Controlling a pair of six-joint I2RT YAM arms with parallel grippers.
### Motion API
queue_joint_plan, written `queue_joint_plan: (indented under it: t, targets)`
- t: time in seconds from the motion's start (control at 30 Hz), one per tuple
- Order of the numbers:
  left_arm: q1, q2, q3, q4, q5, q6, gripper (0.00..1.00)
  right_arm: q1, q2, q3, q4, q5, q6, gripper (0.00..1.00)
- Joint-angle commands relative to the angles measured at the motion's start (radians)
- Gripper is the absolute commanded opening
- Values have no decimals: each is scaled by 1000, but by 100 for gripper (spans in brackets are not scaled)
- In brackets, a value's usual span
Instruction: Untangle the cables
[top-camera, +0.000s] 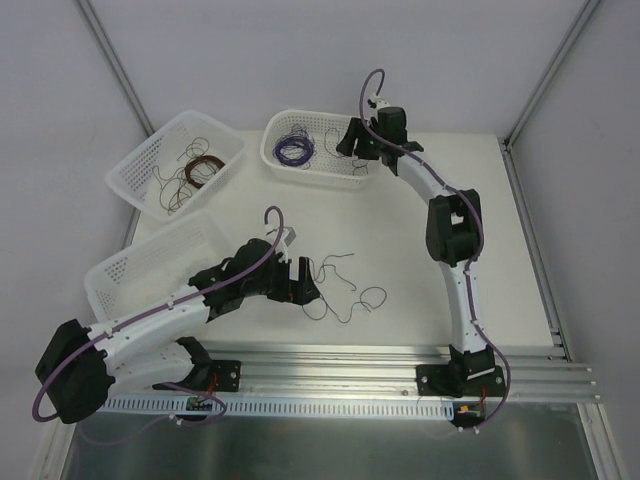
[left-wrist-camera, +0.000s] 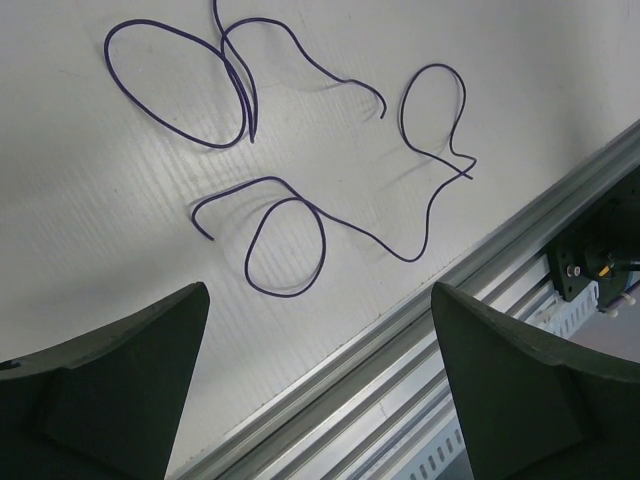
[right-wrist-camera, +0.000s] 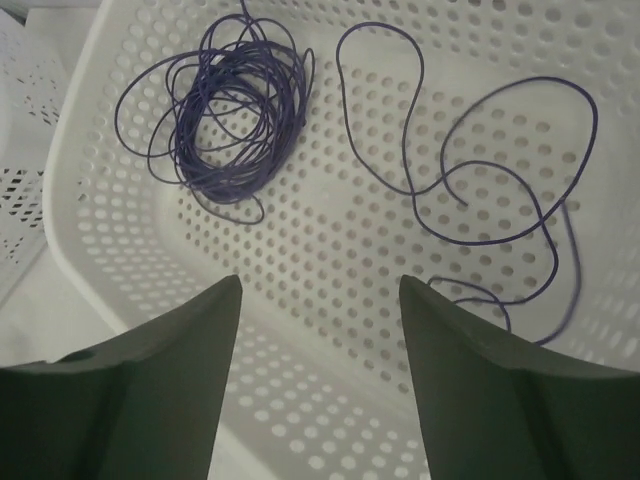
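Observation:
Loose purple cables lie in scribbly loops on the white table, just right of my left gripper. In the left wrist view these cables spread ahead of the left gripper, which is open and holds nothing. My right gripper hangs over the back white basket. In the right wrist view it is open and holds nothing. A single loose purple cable lies on the basket floor ahead of it, partly blurred at the right. A bundled purple coil lies to its left.
A basket at the back left holds brown wires. Another white basket sits at the front left beside the left arm. A metal rail runs along the table's near edge.

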Motion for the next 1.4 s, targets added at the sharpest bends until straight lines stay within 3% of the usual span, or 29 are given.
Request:
queue_joint_plan:
  t: [0.0, 0.13, 0.2, 0.47, 0.73, 1.07, 1.3, 1.37]
  targets:
    - [-2, 6, 2, 23, -21, -22, 95, -7, -214, -20, -12, -63, -40, 70]
    - [-2, 10, 15, 22, -52, -25, 94, -5, -415, -153, -89, -81, -92, 76]
    - [-2, 22, 38, 20, -67, -16, 94, -7, -499, -224, -126, -69, -117, 84]
    - [1, 160, 152, -33, -187, -68, 88, -7, -901, -624, -343, 24, -132, 93]
    - [-1, 371, 296, -93, -242, -132, 79, -5, -1328, -887, -500, 113, -157, 98]
    - [-1, 558, 373, -158, -308, -293, 71, -5, -1691, -1096, -620, 239, -126, 97]
    - [-1, 638, 417, -182, -309, -362, 52, -7, -1808, -1162, -657, 267, -146, 97]
    - [-1, 647, 424, -185, -313, -371, 41, -5, -1818, -1177, -663, 276, -152, 97]
